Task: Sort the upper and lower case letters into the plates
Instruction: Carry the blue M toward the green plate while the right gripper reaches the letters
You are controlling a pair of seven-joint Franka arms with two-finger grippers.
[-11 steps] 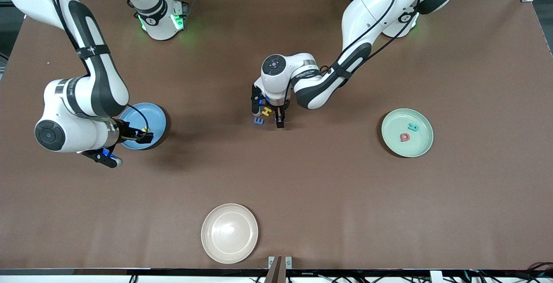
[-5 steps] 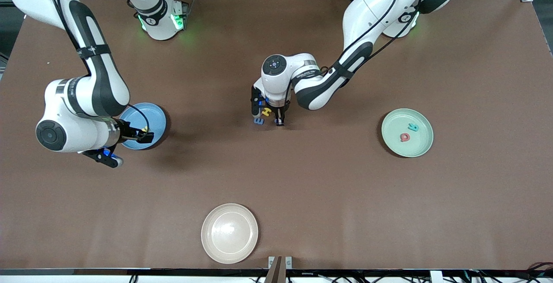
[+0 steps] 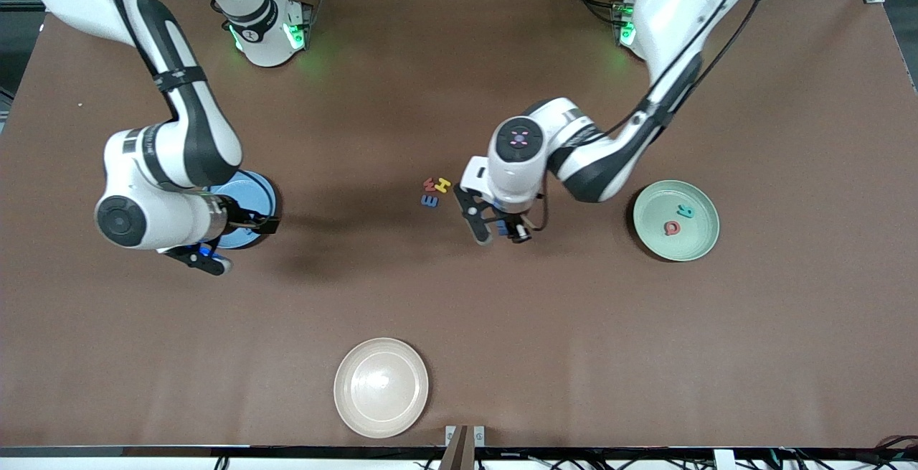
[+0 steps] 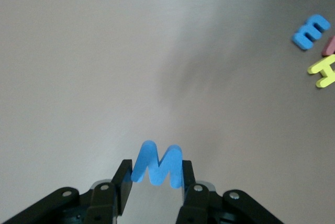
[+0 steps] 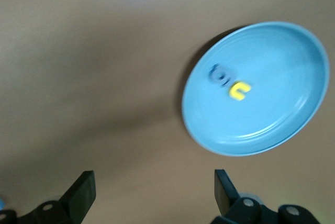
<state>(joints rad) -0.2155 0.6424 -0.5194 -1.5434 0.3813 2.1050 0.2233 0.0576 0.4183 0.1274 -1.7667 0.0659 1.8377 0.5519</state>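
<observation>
My left gripper [image 3: 503, 230] is shut on a blue letter M [image 4: 157, 163], held upright between its fingers over bare table between the loose letters and the mint green plate [image 3: 699, 239]. That plate holds a teal letter [image 3: 686, 211] and a red letter [image 3: 672, 227]. A red letter [image 3: 429, 184], a yellow H [image 3: 443, 184] and a blue letter [image 3: 429, 201] lie together mid-table. My right gripper [image 3: 262, 226] hangs open and empty beside the blue plate [image 5: 282, 77], which holds a yellow letter [image 5: 239, 90] and a dark blue letter [image 5: 219, 75].
A cream-white plate [image 3: 381, 387] sits near the table edge closest to the front camera. The right arm's forearm covers part of the blue plate [image 3: 251, 190] in the front view.
My left gripper shut on the blue M, lifted it off the letter pile and carried it toward the green plate. The right arm drifted slightly off the blue plate toward mid-table.
</observation>
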